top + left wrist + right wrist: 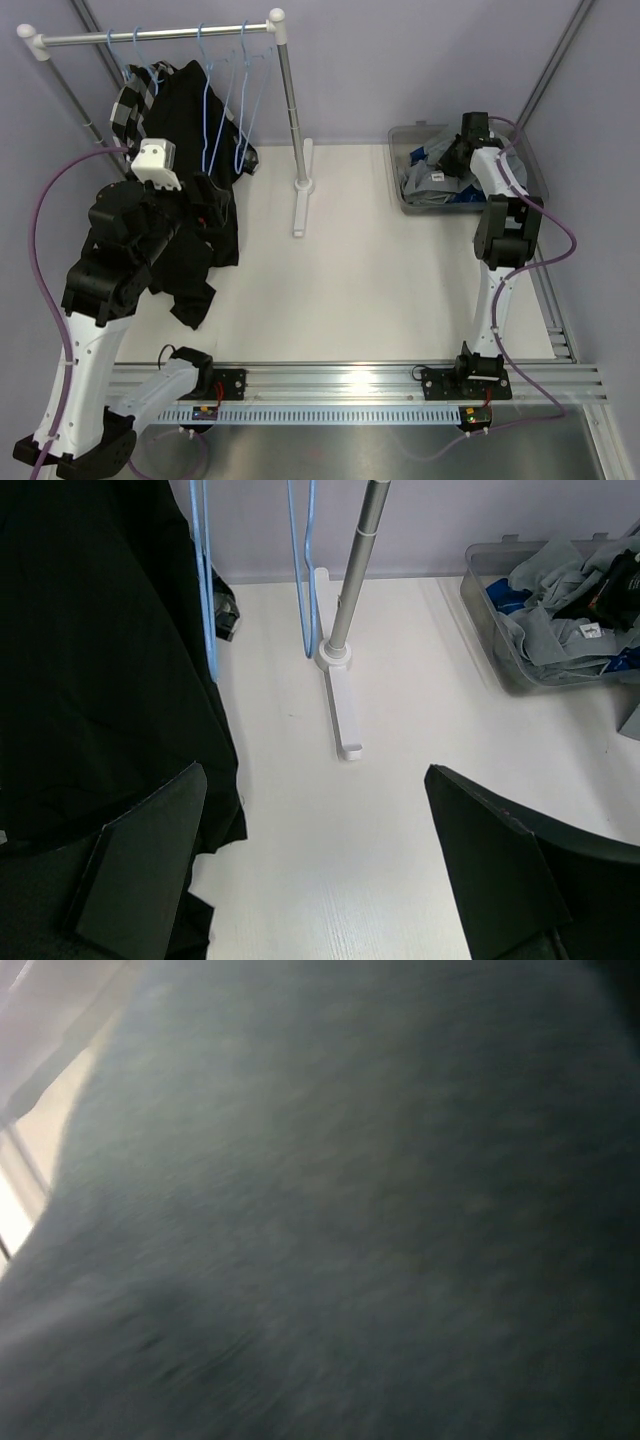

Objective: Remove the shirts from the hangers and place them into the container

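Grey shirt (320, 1200) just beneath right hand (447, 158)

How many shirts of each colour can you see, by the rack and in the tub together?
Black shirt: 1
Black-and-white check shirt: 1
Grey shirt: 1
Blue shirt: 1
Total: 4

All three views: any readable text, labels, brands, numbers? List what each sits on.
None legible in any view.
Small white tag on the plain grey fabric shirt in the clear greyish plastic container: too small to read.
Small yellow-and-red sticker on the left arm's black base mount, and another on the right arm's: too small to read.
Right wrist view: blurred grey fabric only, no text.
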### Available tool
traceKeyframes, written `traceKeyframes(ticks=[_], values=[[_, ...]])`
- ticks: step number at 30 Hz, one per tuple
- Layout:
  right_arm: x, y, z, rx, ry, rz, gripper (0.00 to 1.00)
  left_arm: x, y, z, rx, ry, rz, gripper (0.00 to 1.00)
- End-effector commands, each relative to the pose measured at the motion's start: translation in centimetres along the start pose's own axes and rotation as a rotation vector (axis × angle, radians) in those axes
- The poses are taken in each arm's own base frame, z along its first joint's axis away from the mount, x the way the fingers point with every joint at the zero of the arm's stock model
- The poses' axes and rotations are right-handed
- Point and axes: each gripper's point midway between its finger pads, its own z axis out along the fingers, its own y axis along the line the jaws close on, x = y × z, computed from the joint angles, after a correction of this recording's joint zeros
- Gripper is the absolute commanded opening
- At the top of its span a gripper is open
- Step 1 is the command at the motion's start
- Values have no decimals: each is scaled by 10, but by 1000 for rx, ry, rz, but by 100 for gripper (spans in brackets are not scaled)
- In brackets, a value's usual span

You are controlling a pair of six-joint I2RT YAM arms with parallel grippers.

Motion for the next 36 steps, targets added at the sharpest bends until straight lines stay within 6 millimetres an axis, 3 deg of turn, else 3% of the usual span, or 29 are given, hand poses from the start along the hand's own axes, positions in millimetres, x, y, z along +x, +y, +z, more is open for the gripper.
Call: traceKeyframes(ticks=[1,2,3,4,8,9,10,11,12,13,15,17,19,20,21,22,25,26,29,32,36], values=[[-14,-33,-7,153,-23,147,1,-1,-5,-7,28,-13,-12,97],[-14,-30,-7,123,-13,161,4,-1,-4,-8,28,-12,-12,97],[-18,-28,-9,103,-23,165,16,0,-4,-8,28,-10,-10,97],[-19,-27,-11,94,-23,149,21,0,-4,-10,25,-14,-10,97],[-47,2,-51,-31,-107,66,40,-2,-5,-14,32,-19,-6,97],[-64,16,-80,-89,-182,44,47,-2,-6,-14,39,-19,-6,97],[-72,22,-96,-113,-219,4,63,-4,-6,-15,41,-25,-3,97],[-80,28,-113,-134,-253,-19,69,-5,-7,-15,45,-26,-3,97],[-91,38,-144,-168,-305,-40,74,-5,-8,-16,49,-27,-1,97],[-96,40,-159,-176,-329,-81,80,-5,-8,-16,51,-26,0,97],[-102,43,-196,-178,-377,-111,85,-6,-8,-14,52,-23,3,97],[-102,30,-222,-128,-417,-121,88,-6,-13,-14,79,-18,7,97],[-100,10,-234,-60,-446,-93,89,-7,-15,-15,89,-21,9,97],[-92,-12,-239,13,-458,-71,89,-7,-15,-15,92,-21,10,98],[-88,-27,-241,56,-462,-47,89,-7,-17,-15,100,-21,10,98],[-77,-58,-241,137,-464,8,91,-7,-17,-16,104,-20,10,98],[-60,-104,-236,236,-447,91,92,-3,-23,-15,130,-7,-9,98],[-44,-119,-227,258,-418,100,94,-2,-24,-16,140,-4,-12,98],[-25,-136,-209,250,-366,117,99,5,-28,-16,161,13,-26,98],[-3,-148,-177,251,-296,83,99,7,-29,-17,165,15,-26,98],[12,-165,-148,298,-250,85,99,10,-29,-18,168,17,-26,98]])
